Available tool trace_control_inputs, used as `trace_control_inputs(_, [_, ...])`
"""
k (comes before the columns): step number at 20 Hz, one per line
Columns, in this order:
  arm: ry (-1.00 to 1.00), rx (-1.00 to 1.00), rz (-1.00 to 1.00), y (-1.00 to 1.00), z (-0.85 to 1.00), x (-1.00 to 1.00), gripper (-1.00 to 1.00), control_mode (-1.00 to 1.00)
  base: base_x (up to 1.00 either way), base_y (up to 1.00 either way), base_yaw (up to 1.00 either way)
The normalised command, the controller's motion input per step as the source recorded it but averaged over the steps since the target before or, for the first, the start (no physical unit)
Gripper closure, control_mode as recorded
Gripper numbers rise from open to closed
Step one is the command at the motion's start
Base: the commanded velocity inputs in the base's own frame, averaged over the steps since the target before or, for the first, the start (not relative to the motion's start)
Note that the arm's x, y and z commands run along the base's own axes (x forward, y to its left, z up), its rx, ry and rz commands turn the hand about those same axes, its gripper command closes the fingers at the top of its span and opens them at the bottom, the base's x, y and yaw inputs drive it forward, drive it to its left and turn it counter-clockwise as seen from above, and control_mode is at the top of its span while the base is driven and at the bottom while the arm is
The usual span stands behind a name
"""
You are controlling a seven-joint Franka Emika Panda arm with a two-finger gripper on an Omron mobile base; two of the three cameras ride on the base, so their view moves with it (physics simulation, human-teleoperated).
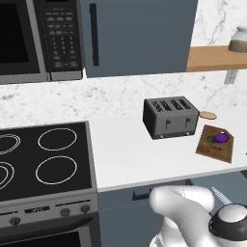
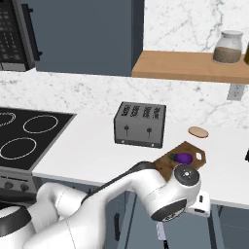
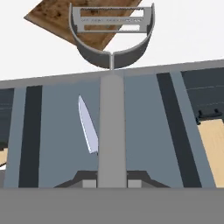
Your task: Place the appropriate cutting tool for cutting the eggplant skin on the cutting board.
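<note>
In the hand view my gripper [image 3: 112, 181] is shut on the cutting tool [image 3: 112, 48]. This is a light-grey peeler whose long handle runs up from between my fingers to a wide curved head. That head hangs over the white counter's front edge, just short of the dark-brown cutting board [image 3: 57, 17]. The board [image 1: 215, 144] [image 2: 190, 148] lies on the counter right of the toaster, and the small purple eggplant [image 1: 221, 138] [image 2: 184, 158] rests on it. My hand is low in front of the counter, below the board.
A pointed silver knife blade [image 3: 89, 127] shows left of the peeler handle on the grey-blue bottom of the open drawer. A dark toaster [image 1: 170, 116] [image 2: 139, 124] stands mid-counter. A round tan disc [image 1: 208, 116] [image 2: 198, 132] lies behind the board. The black stove [image 1: 43, 159] is at the left.
</note>
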Motion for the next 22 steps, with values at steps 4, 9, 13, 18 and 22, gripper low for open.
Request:
trace_control_inputs(4, [0.00, 0.01, 0.18, 0.00, 0.44, 0.91, 1.00, -1.00, 0.00, 0.00, 0.00])
trace_control_inputs(9, [0.00, 0.00, 0.28, 0.00, 0.06, 0.48, 1.00, -1.00, 0.00, 0.00, 0.00])
trace_control_inputs(13, [0.00, 0.00, 0.29, 0.00, 0.00, 0.11, 1.00, -1.00, 0.00, 0.00, 0.00])
trace_control_inputs(18, [0.00, 0.00, 0.26, 0.01, -0.01, 0.08, 1.00, -1.00, 0.00, 0.00, 0.00])
trace_control_inputs(22, [0.00, 0.00, 0.17, 0.03, 0.00, 0.24, 1.00, -1.00, 0.00, 0.00, 0.00])
